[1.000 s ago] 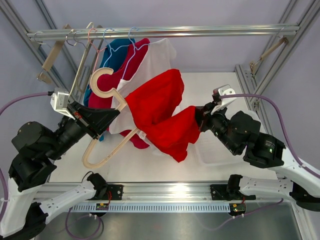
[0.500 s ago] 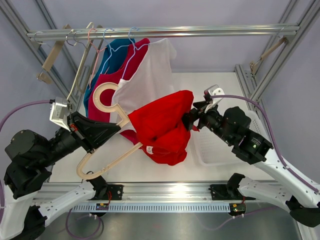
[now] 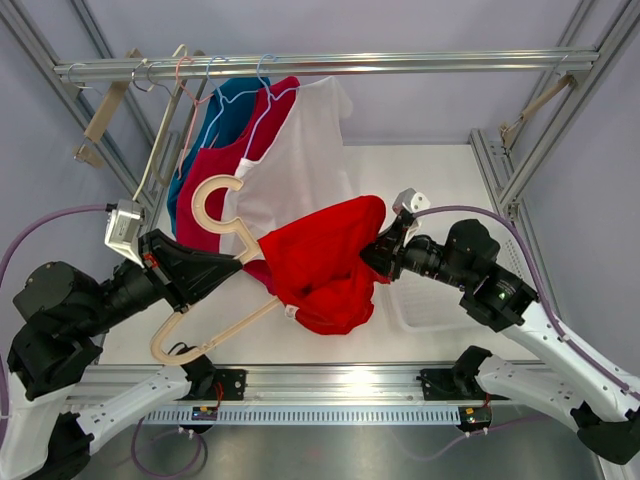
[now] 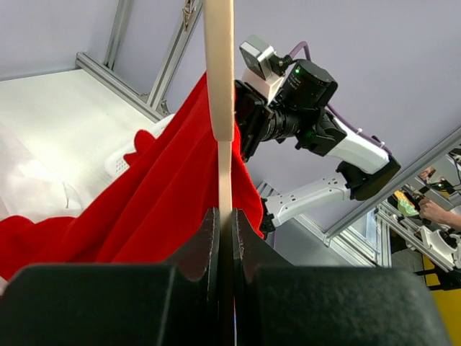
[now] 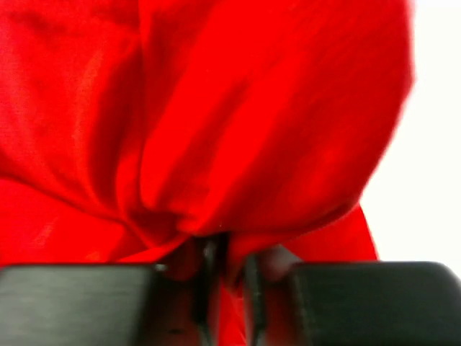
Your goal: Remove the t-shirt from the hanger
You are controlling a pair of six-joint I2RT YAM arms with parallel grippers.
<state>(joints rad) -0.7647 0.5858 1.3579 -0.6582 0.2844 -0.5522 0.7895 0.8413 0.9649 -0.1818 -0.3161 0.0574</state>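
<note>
A red t-shirt (image 3: pixel 325 262) hangs bunched on a pale wooden hanger (image 3: pixel 215 250) held above the table. My left gripper (image 3: pixel 238 262) is shut on the hanger's bar (image 4: pixel 225 166), which rises straight up between its jaws in the left wrist view. The red shirt (image 4: pixel 144 202) drapes around the bar's lower part there. My right gripper (image 3: pixel 375 253) is shut on a fold of the red shirt (image 5: pixel 216 130) at its right side. The cloth fills most of the right wrist view, with the fingertips visible along the bottom.
Several other shirts, blue, dark red and white (image 3: pixel 295 150), hang on wire hangers from the metal rail (image 3: pixel 330 65) at the back. A white basket (image 3: pixel 440 305) lies on the table under my right arm. Frame posts stand at both sides.
My right gripper has moved left toward the hanger with the shirt, bunching the cloth into a tighter clump. The hanger has tilted and shifted slightly in my left gripper.
</note>
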